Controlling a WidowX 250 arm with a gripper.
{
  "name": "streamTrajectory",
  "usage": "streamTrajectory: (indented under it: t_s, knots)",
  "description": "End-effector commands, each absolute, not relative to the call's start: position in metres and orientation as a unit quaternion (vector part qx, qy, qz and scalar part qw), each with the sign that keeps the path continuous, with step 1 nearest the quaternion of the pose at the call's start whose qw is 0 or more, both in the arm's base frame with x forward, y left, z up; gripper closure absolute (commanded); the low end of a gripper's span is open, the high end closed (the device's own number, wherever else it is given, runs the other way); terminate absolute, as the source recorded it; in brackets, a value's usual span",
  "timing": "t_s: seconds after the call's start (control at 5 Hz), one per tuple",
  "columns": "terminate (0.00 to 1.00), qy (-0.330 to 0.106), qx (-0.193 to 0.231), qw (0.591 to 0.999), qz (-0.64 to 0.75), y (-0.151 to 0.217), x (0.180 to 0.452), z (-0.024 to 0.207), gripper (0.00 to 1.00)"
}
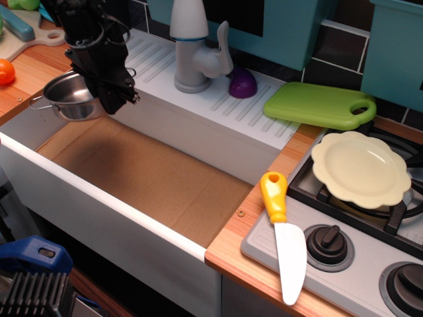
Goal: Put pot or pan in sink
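The small shiny steel pot (66,98) hangs in the air over the far left end of the sink (152,173), above its brown floor. My black gripper (109,94) is shut on the pot's right rim and holds it up, tilted slightly. A wire loop handle sticks out at the pot's left. The fingertips are partly hidden behind the gripper body.
A white faucet (193,46) and a purple object (242,82) stand on the ridged ledge behind the sink. A green cutting board (320,105), a pale yellow plate (361,169) on the stove and a yellow-handled knife (284,231) lie to the right. An orange (6,70) sits at left.
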State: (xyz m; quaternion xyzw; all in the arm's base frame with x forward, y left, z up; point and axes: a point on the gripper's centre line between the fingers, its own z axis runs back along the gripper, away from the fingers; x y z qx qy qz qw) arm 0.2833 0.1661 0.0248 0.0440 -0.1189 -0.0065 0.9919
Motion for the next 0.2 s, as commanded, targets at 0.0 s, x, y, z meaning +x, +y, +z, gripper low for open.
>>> streamTrajectory:
  t_s: [0.0]
  knots:
    - [1.00,-0.155,0.056,0.986,0.022,0.1610,0.2799,0.0209,1.00]
